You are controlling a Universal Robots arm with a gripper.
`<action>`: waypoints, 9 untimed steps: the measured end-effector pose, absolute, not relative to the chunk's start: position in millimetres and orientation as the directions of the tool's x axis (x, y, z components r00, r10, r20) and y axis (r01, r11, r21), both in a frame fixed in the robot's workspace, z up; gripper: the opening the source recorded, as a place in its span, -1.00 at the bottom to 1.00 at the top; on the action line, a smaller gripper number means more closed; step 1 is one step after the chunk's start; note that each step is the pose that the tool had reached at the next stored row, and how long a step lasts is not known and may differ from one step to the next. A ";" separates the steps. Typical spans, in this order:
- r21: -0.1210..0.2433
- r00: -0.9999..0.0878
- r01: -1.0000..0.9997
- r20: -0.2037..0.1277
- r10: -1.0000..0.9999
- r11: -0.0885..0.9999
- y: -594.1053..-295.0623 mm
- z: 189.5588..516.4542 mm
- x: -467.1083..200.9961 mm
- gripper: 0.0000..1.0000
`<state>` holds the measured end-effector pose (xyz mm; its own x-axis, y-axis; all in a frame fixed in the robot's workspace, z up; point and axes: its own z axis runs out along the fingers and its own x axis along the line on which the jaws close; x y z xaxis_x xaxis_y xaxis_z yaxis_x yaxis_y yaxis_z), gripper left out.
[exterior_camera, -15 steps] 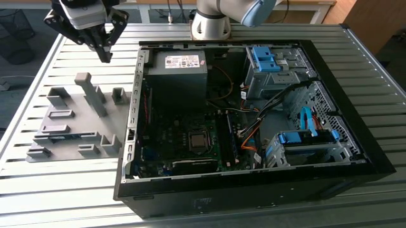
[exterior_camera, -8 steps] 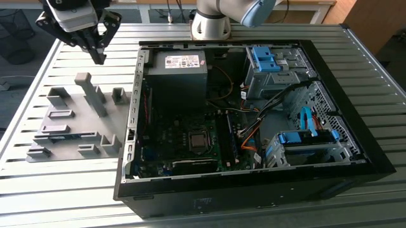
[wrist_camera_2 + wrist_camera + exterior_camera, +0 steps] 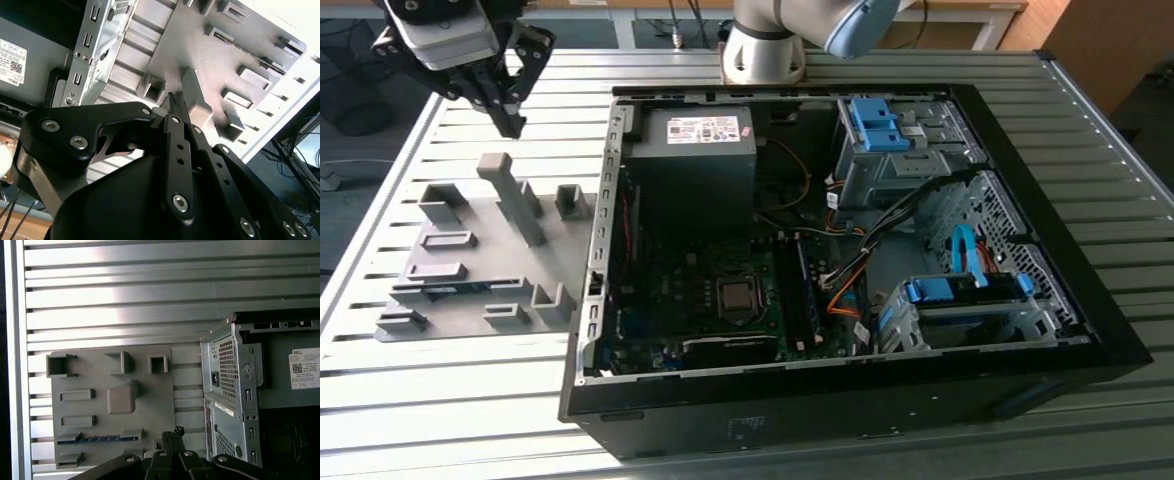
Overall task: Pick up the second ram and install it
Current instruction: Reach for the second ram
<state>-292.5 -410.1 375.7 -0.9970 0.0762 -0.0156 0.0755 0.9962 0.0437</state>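
— Slatted metal table (image 3: 454, 400) carries everything, then. What stands on it beneath the arm?

— A grey holder plate (image 3: 494, 272) with raised blocks. Just beside the plate lies an open black computer case (image 3: 854, 405), its board and cables showing.

— Where does the gripper hang?

— The gripper (image 3: 514, 125) hovers above one end of the plate. A tall upright block (image 3: 507, 195) stands just below its tips, and there is clear air between them.

— How do its fingers stand?

— In both wrist views the two black fingers (image 3: 177, 130) meet at their tips with nothing between them, so the gripper carries nothing.

— And the memory stick?

— The memory stick (image 3: 97, 438) stands on edge in a long slot of the plate, below the gripper and off to one side of its tips, untouched. In the exterior view it is a thin blue-green strip (image 3: 454, 291) that lies farther from the gripper than the tall block does, well apart from the tips.
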 end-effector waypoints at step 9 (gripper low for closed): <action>0.044 -0.997 0.075 -0.015 0.076 0.996 -418.8 373.9 -305.1 -0.79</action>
